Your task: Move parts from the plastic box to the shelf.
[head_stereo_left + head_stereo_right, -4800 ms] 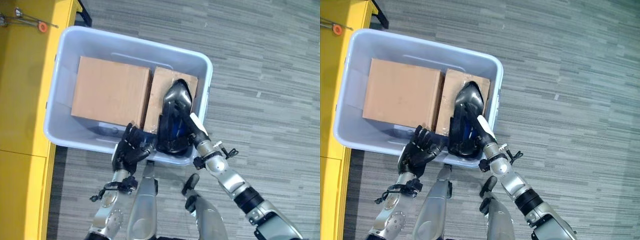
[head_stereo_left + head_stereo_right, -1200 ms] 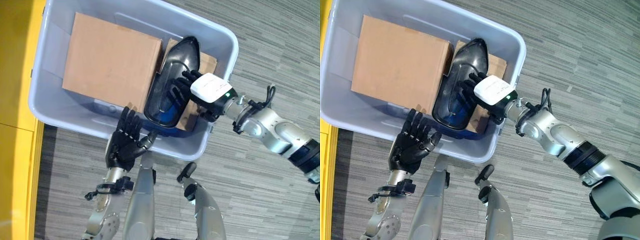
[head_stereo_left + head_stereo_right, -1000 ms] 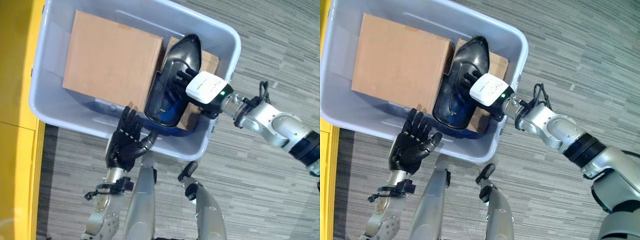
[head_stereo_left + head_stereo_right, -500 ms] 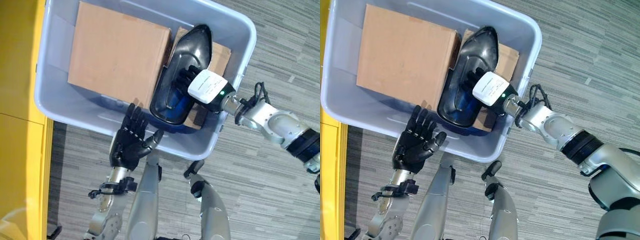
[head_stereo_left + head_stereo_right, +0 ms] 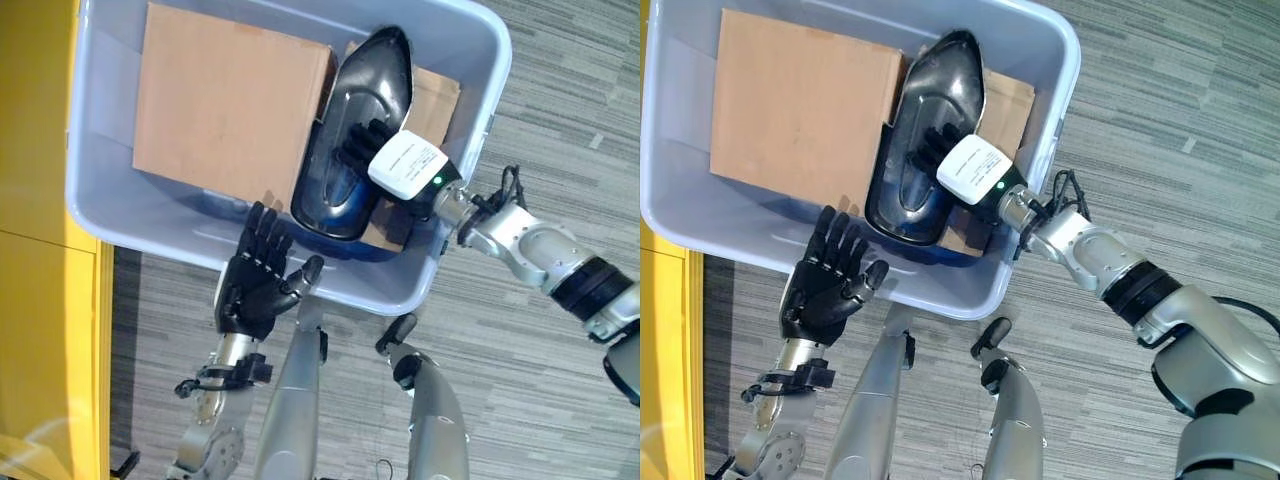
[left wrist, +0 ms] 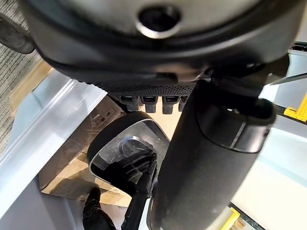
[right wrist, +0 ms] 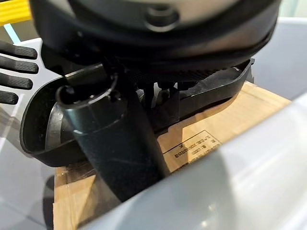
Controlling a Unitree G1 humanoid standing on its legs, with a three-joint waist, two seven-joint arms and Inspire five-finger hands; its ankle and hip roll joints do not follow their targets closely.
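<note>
Pickup step: right hand (image 5: 372,150) fingers curl into glossy black moulded shell (image 5: 352,140) in pale-blue plastic box (image 5: 455,190); left hand (image 5: 255,285) open nearby; next, lift clear.

Pale blue-grey plastic box (image 5: 470,150) holding plain brown cardboard boxes (image 5: 225,105) and a glossy black part (image 5: 355,150). Grey striped carpet (image 5: 560,60) lying beside yellow shelf (image 5: 40,250).

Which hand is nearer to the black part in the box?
Right. The right hand reaches into the black part, fingers curled on it inside the plastic box. The left hand hangs open at the box's near wall, apart from the part.
</note>
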